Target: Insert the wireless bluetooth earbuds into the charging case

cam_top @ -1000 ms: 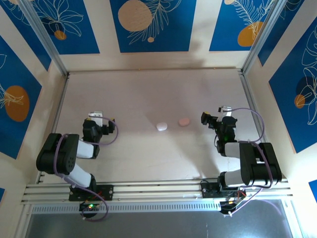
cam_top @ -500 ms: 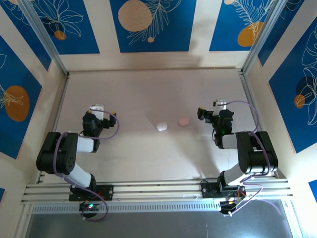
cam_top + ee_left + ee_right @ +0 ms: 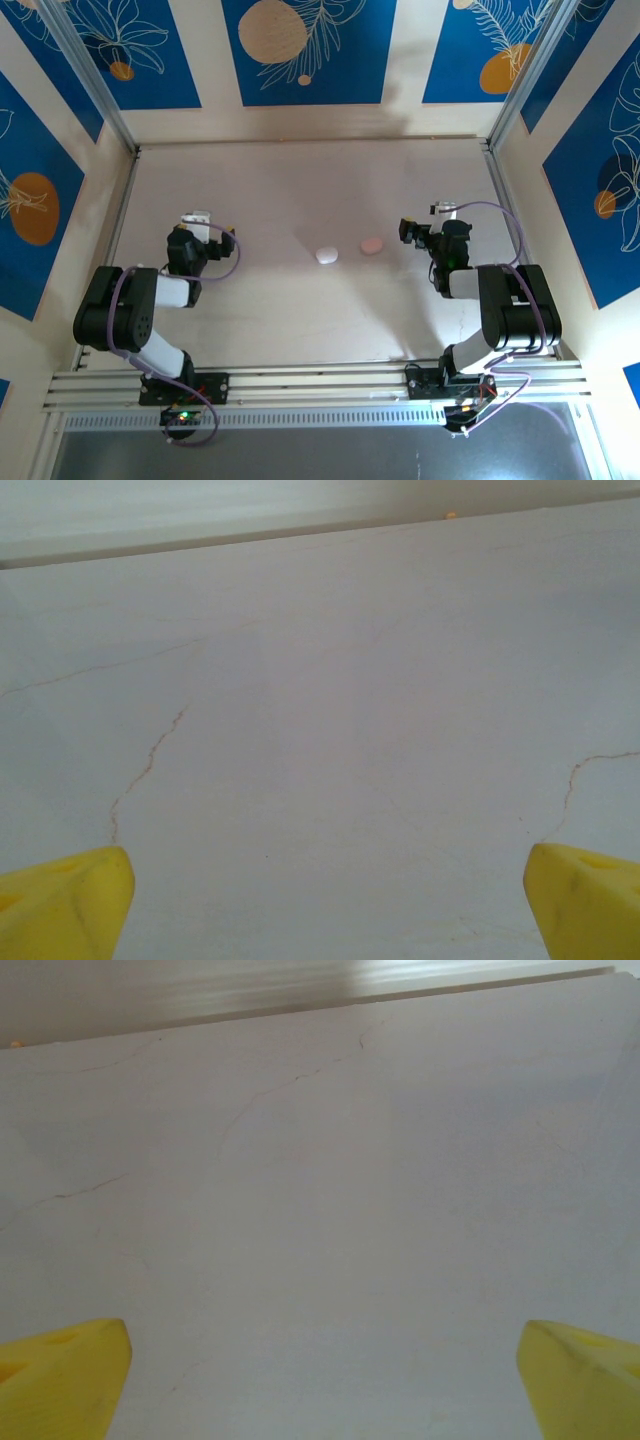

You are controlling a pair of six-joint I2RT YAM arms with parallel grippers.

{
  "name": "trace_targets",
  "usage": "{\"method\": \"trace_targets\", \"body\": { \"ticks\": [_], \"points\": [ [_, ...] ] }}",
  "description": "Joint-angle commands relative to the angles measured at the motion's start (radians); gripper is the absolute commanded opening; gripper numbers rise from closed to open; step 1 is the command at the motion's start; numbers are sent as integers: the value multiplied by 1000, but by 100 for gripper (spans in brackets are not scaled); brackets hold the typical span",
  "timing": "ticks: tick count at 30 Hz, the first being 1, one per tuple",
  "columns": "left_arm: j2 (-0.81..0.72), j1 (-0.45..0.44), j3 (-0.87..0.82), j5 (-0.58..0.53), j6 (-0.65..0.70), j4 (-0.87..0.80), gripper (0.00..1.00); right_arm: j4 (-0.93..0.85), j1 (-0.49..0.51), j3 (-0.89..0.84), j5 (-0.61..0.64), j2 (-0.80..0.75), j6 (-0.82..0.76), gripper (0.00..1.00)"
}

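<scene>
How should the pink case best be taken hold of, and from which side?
Probably from above, jaws across its shorter width: the pink case lies flat on the table, so only its rounded edges offer hold. The right gripper is nearest.

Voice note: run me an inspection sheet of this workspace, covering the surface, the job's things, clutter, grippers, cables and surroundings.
Surface: pale table, bare, with fine hairline veins.
Job's things: white case and pink case lie side by side mid-table, apart, between the two arms. From above I cannot tell whether the lids are open.
Clutter: nothing seen.
Grippers: left gripper and right gripper each have their jaws wide open over bare table, with nothing between them.
Cables: purple cables loop off both wrists, away from the cases.
Surroundings: blue leaf-print panels on the walls and a metal rail at the near edge.
</scene>
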Motion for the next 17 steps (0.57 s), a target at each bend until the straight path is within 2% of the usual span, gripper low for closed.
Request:
{"method": "trace_targets", "body": {
  "ticks": [1,17],
  "points": [
    [-5,4,4,20,12,2,100,9,5,-1,-9,-1,-16,99],
    [-6,4,4,20,11,2,100,4,6,1,-12,-1,-17,99]
  ]
}}
